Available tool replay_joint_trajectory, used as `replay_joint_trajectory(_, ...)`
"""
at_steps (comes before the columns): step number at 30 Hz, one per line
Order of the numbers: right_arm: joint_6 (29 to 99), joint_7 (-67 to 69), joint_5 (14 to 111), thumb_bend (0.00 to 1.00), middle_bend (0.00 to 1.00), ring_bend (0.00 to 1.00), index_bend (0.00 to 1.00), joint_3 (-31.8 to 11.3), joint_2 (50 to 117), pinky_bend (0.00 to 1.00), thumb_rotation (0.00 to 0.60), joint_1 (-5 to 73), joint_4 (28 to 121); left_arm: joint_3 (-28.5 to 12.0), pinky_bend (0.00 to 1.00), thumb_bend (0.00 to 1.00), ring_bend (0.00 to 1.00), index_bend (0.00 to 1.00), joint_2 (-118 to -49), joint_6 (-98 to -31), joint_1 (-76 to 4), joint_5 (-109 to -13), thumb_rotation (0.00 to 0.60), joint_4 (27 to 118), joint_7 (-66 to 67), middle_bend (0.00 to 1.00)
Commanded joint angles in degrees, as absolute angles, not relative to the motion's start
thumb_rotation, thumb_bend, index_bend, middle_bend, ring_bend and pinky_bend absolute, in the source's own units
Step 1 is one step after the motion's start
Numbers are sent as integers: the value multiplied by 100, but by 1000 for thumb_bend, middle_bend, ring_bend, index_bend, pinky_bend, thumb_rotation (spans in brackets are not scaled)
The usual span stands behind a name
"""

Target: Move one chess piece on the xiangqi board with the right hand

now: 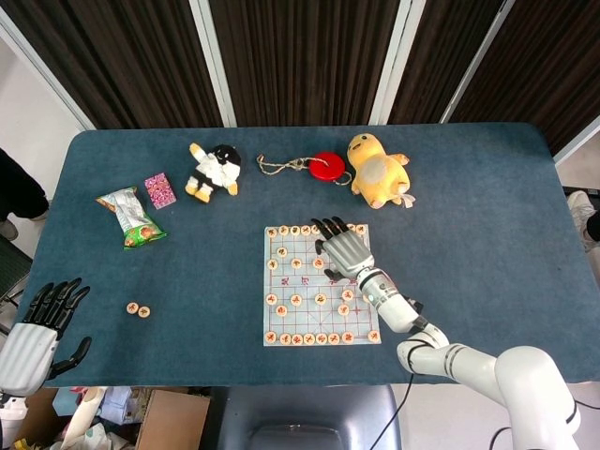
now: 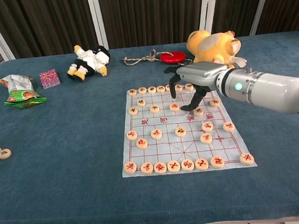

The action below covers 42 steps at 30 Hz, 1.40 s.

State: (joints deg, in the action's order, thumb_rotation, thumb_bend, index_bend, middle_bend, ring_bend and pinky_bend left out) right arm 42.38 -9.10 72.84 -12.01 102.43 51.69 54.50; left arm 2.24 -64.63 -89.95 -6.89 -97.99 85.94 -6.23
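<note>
**Right hand hovering over the far rows of the xiangqi board**

Xiangqi board, a pale printed sheet with red grid lines, lies flat on the blue surface, its round wooden pieces set along the near and far edges and scattered across the middle. The right hand reaches in from the right and sits over the far half of the board, palm down, fingers curved downward and spread apart. In the chest view the thumb tip comes down close beside a round chess piece in the third row from the far edge; whether it actually touches that piece cannot be told, and nothing appears held in the hand. In the head view the same hand covers several squares near the board's far right part.

The left hand rests off the near left corner of the surface, fingers apart and holding nothing. Two loose pieces lie side by side well to the left of the board. Beyond the board are a yellow plush toy, a red disc on a cord, a black-and-white plush toy, a small pink patterned box and a green snack packet.
</note>
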Motion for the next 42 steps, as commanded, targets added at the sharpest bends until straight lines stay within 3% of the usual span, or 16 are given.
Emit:
replay_joint_trajectory(1,4179,-995,7222,413,8,0,550,-1225,10333,0,600,5243,5363,223,13,382,0,0,-6460,-9004,-688,-9802,600,8592,-632,0)
replay_joint_trajectory(18,4006,-1158,7039,462,23,0,583,-1238,10641,0,600,5431,4953,211,13,383,0,0,-6431,-9052,-673,-9791,600,8585,-712,0)
replay_joint_trajectory(27,4055,-1167,7031,462,54,0,648,-1226,10646,0,600,5430,4946,212,13,382,0,0,-6424,-9067,-670,-9803,600,8576,-734,0)
replay_joint_trajectory(42,4706,-1552,7584,462,67,0,665,-759,9978,0,600,5071,6281,228,13,382,0,0,-6422,-9111,-653,-9850,600,8591,-724,0)
